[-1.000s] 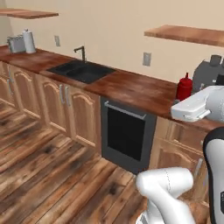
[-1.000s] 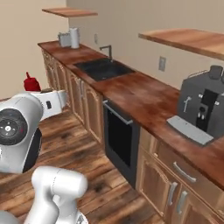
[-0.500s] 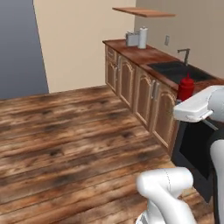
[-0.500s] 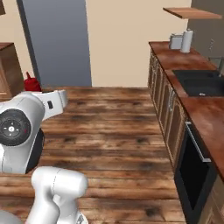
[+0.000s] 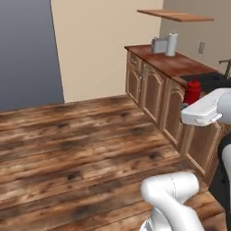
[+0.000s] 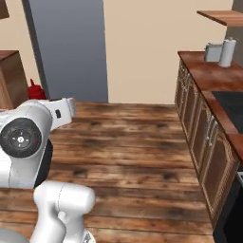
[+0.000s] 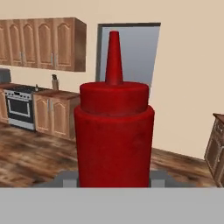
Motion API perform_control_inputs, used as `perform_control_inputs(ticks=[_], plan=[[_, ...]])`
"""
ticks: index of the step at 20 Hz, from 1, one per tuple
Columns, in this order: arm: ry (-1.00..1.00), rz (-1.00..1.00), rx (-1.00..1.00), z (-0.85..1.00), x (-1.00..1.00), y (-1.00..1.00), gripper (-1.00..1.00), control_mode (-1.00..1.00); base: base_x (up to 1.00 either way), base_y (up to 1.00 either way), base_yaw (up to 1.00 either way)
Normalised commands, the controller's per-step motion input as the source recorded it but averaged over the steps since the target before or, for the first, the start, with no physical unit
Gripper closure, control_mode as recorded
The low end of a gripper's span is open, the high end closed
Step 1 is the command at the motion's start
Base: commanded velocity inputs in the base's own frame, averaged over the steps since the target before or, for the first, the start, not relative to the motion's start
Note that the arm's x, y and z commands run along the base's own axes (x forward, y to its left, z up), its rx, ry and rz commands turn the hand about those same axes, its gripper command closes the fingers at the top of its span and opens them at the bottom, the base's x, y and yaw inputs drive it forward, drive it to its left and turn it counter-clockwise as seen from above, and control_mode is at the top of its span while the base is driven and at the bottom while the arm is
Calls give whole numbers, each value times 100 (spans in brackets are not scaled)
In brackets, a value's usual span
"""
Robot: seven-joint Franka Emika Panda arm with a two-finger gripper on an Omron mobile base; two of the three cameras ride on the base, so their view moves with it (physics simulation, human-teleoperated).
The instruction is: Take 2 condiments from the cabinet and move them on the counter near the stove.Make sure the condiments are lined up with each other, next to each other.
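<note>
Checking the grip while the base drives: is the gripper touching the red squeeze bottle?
Touching. In the hand view the red squeeze bottle stands upright between the gripper's fingers, whose tips sit flush against its base on both sides, no gap visible.

The squeeze bottle [image 7: 114,131] is uniform red, the table [image 5: 169,62] glossy reddish-brown wood grain over light-brown cabinet doors [image 5: 153,92], the floor [image 5: 85,149] dark streaked planks, the wall [image 5: 101,43] plain beige.

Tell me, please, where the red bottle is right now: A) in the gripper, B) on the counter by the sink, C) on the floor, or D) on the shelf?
A: the red bottle stands upright between the gripper's fingers, carried above the wooden floor.
</note>
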Motion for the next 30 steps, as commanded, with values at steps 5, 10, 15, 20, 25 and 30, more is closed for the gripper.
perform_control_inputs(ticks=[5,10,15,20,25,30], plan=[[0,0,0,0,0,0,100,100,78,63,43],[0,0,0,0,0,0,100,100,0,6,100],[0,0,0,0,0,0,100,100,57,11,85],[0,0,0,0,0,0,100,100,100,0,49],[0,0,0,0,0,0,100,100,100,0,16],[0,0,0,0,0,0,100,100,100,0,16]])
